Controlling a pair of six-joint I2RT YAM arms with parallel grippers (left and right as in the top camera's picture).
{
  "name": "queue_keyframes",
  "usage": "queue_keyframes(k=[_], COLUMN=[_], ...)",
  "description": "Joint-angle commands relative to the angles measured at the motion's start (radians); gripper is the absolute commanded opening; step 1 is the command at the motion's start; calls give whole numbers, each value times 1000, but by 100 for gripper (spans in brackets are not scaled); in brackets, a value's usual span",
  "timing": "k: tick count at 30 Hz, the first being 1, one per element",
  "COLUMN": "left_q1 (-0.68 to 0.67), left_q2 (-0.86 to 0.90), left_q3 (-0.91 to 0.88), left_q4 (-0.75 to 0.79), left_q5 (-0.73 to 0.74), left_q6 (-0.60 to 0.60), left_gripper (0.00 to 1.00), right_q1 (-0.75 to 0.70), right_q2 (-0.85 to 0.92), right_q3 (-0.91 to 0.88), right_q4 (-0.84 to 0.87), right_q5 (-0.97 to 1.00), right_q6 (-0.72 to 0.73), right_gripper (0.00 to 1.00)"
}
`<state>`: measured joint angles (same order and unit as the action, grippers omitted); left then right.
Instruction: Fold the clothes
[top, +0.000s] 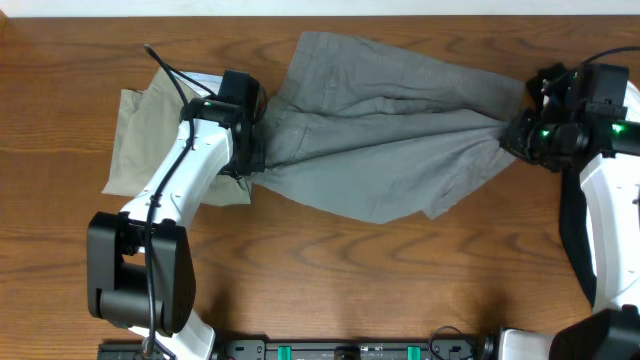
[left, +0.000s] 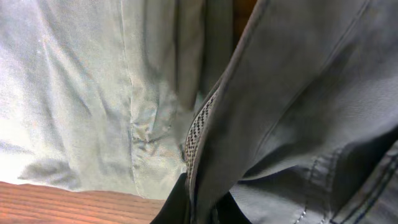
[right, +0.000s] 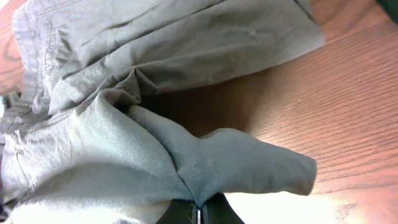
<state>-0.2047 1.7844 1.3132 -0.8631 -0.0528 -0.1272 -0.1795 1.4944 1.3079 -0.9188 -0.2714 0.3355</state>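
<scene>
Table (top: 350, 280): brown wood grain, with a bare strip between the arm bases and the cloth
Left gripper (top: 248, 150): at the left end of the grey shorts (top: 380, 130), closed on the cloth edge; in the wrist view the fabric drapes over the dark fingertips (left: 174, 208) and hides most of them
Right gripper (top: 512, 140): at the right end of the same garment; fingers (right: 217, 214) pressed together on a bunched fold of grey cloth that rolls out past them
Grey shorts: mid-table, stretched between the two grippers, creases running toward the right grip; lower edge rests on the wood
Lining (left: 196, 130): pale with a small dark check, showing along an inner seam just above the left fingertips
Khaki shorts (top: 140, 140): flat on the table at the left, crossed diagonally by the left forearm; the right edge is hidden by the gripper, so cannot tell whether it touches the grey shorts or lies under them
Cable (top: 165, 65): black, runs from the left wrist over the far corner of the khaki shorts
Far edge: pale strip beyond the table
</scene>
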Motion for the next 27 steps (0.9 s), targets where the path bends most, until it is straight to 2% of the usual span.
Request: queue_keyframes(k=[1,3,4,8,13,16,19,21,27], left_q1=[5,5,5,5,5,5,5,5,5], left_q2=[-2,-2,-2,-2,-2,-2,-2,-2,-2], left_q3=[7,7,7,7,7,7,7,7,7], left_q4=[-3,-3,-3,-3,-3,-3,-3,-3,-3], left_q5=[-39,-39,-39,-39,-39,-39,-39,-39,-39], left_q6=[-2,-2,-2,-2,-2,-2,-1,-2,-1], left_gripper=[6,6,6,6,6,6,6,6,6], right_q1=[-14,-13,-13,-11,16,65,130,179,261], right_q2=[58,100,120,167,170,170,170,170,168], right_q3=[10,10,10,10,10,7,-22,-72,-262], right_q4=[36,62,60,-53,-285,-388,-429,-425,-326], right_q5=[42,37,11,-158,-237,-241,-218,-162,-124], right_q6=[-19,-22,-37,-173,-334,-372,-348,-266,-141], right_gripper=[6,31,34,35,35,36,39,41,42])
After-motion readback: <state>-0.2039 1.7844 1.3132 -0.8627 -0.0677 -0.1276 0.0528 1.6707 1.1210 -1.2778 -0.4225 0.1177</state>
